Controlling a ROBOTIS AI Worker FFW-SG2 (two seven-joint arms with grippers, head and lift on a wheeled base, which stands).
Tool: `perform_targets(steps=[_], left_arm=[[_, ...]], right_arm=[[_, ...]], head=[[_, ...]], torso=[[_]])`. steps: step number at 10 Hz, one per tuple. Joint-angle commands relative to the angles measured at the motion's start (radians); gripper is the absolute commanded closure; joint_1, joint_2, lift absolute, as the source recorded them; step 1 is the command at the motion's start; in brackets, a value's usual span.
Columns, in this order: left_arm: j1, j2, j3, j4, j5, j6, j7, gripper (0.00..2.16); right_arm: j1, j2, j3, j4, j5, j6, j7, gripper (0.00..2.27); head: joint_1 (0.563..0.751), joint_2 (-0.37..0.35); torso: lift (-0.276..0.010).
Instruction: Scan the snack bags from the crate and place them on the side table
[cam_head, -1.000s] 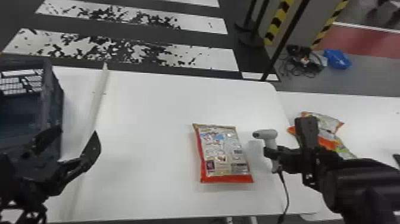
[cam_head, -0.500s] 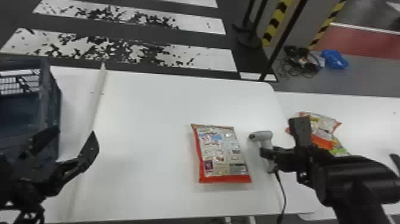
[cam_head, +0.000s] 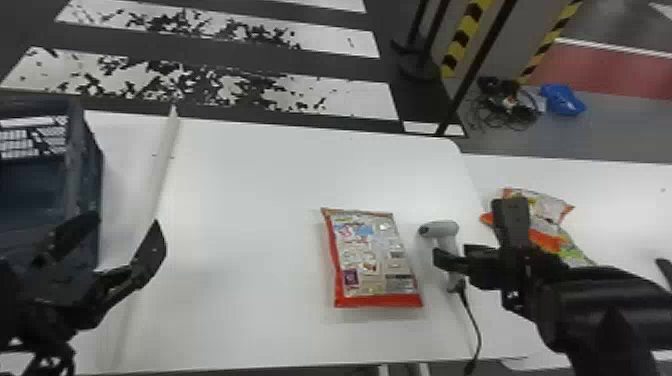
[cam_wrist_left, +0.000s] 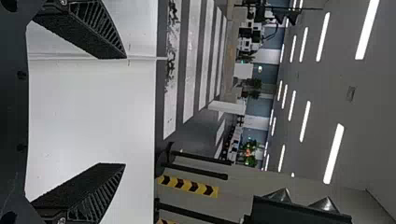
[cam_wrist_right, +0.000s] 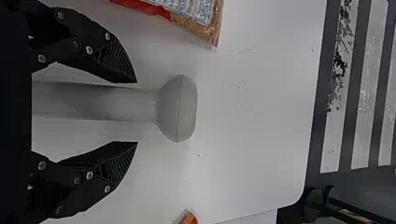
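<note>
Shifted slightly left since a second ago, the scanner (cam_head: 442, 230) lies at right of centre in the head view, between the spread, unclenched fingers of the right gripper (cam_wrist_right: 137, 112), bare gaps showing on both sides of its handle. The snack bag (cam_head: 372, 255), just below and right of centre, lies flat just left of the scanner, its long axis running up the frame with a slight lean, so I judge the coming move, once the scanner is let be, to be a short leftward reach across its width by the nearer right arm. Parked at lower left, the left gripper (cam_wrist_left: 125, 110) is empty, its fingers wide apart.
</note>
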Motion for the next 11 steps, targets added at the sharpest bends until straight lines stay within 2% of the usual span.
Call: perform_targets(steps=[1,4,6,9,11], left_arm=[[0.001,0.0,0.0,0.001,0.0,0.0,0.0,0.04],[0.0,-0.001,-0.002,0.001,0.0,0.0,0.0,0.04],[0.0,-0.001,-0.002,0.002,0.0,0.0,0.0,0.04],[0.0,0.0,-0.003,0.002,0.0,0.0,0.0,0.04],[0.0,0.002,-0.005,0.002,0.0,0.0,0.0,0.04]], right_arm=[[0.049,0.001,-0.046,-0.086,-0.059,0.004,0.0,0.07],[0.138,0.007,-0.136,-0.221,-0.191,0.035,0.041,0.08],[0.149,0.021,-0.19,-0.226,-0.31,0.09,0.138,0.08],[0.153,0.031,-0.175,-0.209,-0.33,0.121,0.196,0.08],[0.152,0.031,-0.147,-0.172,-0.327,0.121,0.202,0.08]], head=[[0.695,-0.211],[0.695,-0.205],[0.695,-0.193],[0.695,-0.146],[0.695,-0.129]], torso=[[-0.081],[-0.081],[-0.081],[-0.081],[-0.081]])
